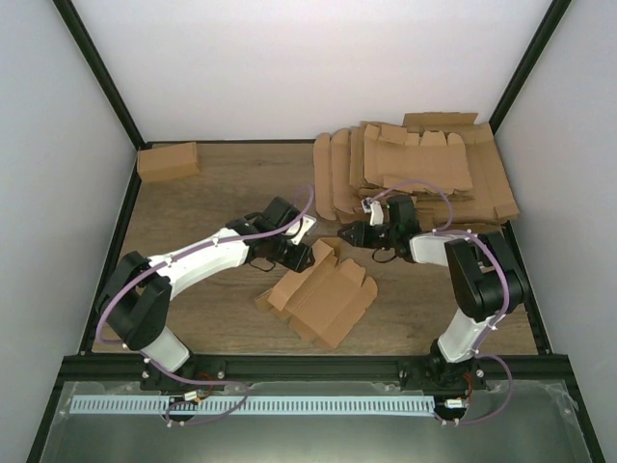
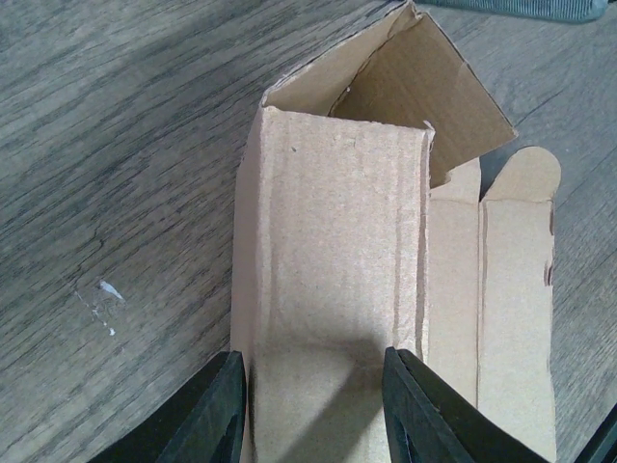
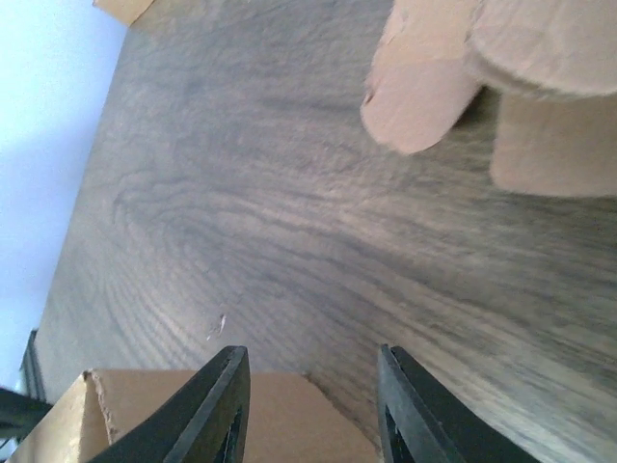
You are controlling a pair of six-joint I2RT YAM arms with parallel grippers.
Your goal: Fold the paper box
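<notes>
A half-folded brown cardboard box blank (image 1: 323, 294) lies open on the wooden table in the middle of the top view. My left gripper (image 1: 299, 256) is at its far left corner. In the left wrist view the gripper (image 2: 313, 410) is open, its jaws standing either side of a raised cardboard panel (image 2: 333, 251), with a flap (image 2: 424, 87) standing up beyond. My right gripper (image 1: 349, 234) is open just behind the box's far flap. In the right wrist view the gripper (image 3: 313, 410) has a cardboard edge (image 3: 280, 424) below its jaws.
A stack of flat box blanks (image 1: 424, 169) lies at the back right, just behind my right arm; its rounded flaps (image 3: 424, 96) show in the right wrist view. A closed folded box (image 1: 168, 161) sits at the back left corner. Black frame posts border the table.
</notes>
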